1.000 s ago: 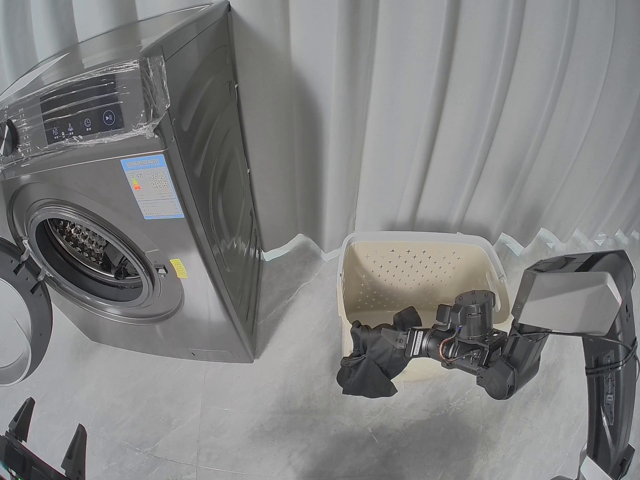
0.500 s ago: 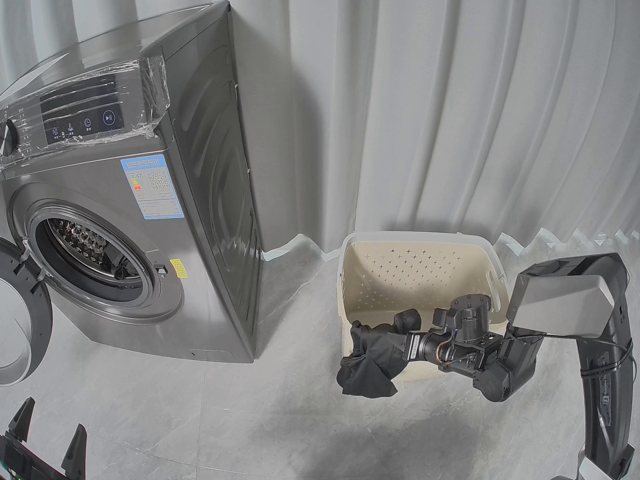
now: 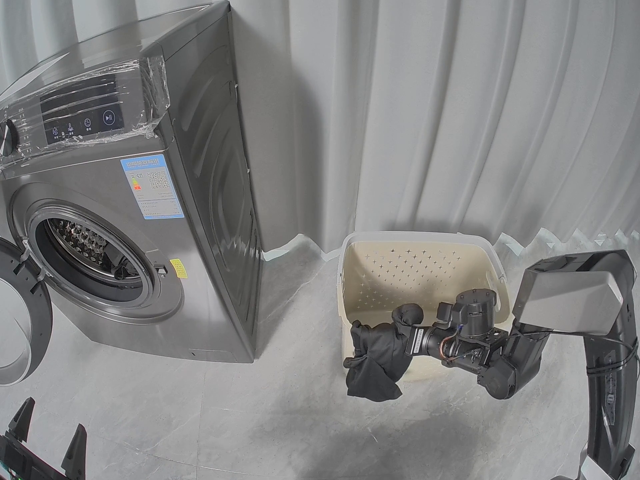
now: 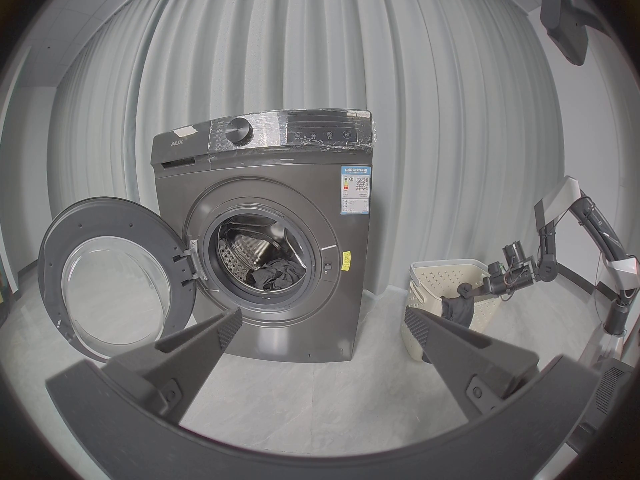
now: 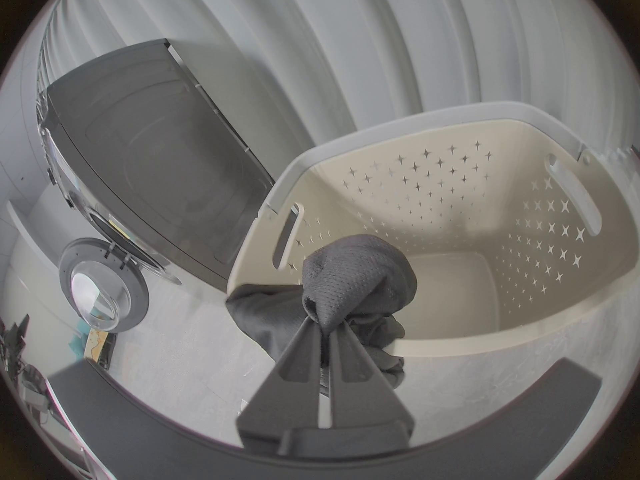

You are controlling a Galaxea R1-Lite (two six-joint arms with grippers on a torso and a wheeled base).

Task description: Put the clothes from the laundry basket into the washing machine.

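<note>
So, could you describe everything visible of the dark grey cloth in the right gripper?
The dark grey textured fabric garment is soft and crumpled. The right gripper is shut on a bunched upper fold; the rest hangs limp outside the near corner of the cream perforated plastic laundry basket, above the pale floor.

Bright, even, diffuse light from above. Soft shadow on floor (image 3: 293,281) beside washing machine (image 3: 167,188) and in front of laundry basket (image 3: 413,261). Drum (image 3: 83,240) dim inside. Mild glare on plastic film (image 3: 87,91) over the panel. Wrist views: heavy fisheye, curtain (image 4: 427,68) folds bowed, corners black.
</note>
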